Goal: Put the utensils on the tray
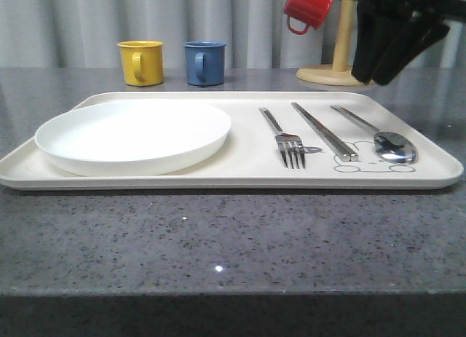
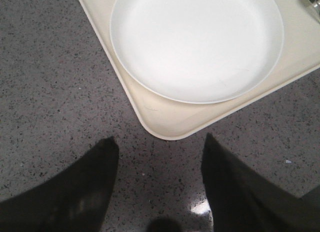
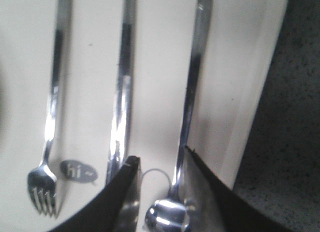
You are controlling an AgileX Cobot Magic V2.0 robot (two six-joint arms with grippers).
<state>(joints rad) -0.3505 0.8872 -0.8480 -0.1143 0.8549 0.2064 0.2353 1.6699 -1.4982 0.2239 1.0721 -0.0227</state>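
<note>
Grey speckled stone counter (image 1: 218, 250), cream tray (image 1: 240, 173), pale pleated curtain (image 1: 87, 17)

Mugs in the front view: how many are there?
3. A yellow mug and a blue mug stand on the counter behind the tray; a red mug hangs on the wooden stand.

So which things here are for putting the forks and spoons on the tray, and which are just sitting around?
For the job:
fork
chopsticks
spoon
cream tray

Just sitting around:
white plate, on the tray
yellow mug
blue mug
red mug on the wooden stand
</note>
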